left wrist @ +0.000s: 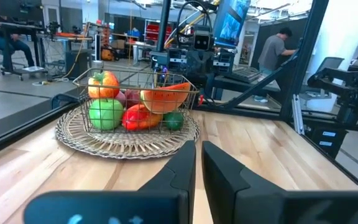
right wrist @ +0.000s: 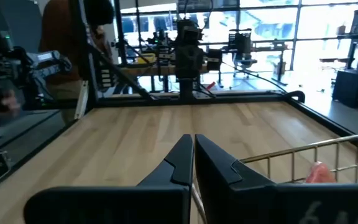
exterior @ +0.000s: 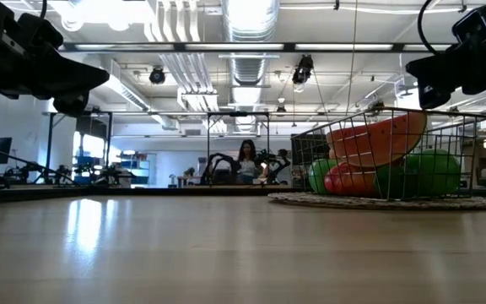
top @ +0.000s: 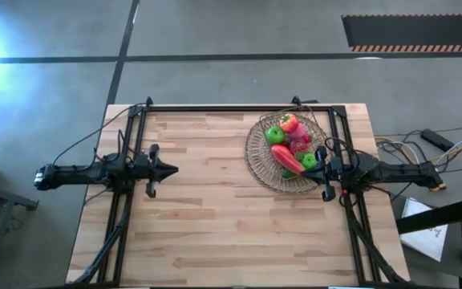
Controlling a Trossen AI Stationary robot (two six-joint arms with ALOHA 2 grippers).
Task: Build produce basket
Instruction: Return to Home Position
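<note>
The round tan openwork basket [top: 257, 156] lies flat on the table's far right part. On it stands a small wire-grid basket [left wrist: 135, 78], and the produce sits inside that: green apples [top: 274, 135], an orange-red tomato [top: 288, 123], a long red watermelon slice and a pink peach [top: 298, 141]. My right gripper [top: 311, 168] is shut, level and above the round basket's right rim, holding nothing. My left gripper [top: 175, 169] is shut too, level above the table's left half and pointing at the basket [left wrist: 126, 140].
Black frame rails [top: 239, 107] run along the far edge and down both sides of the wooden table. Bare wood [top: 215, 217] spreads between the two arms and toward the near edge. Cables and paper [top: 423, 229] lie off the table's right side. People show in the room beyond.
</note>
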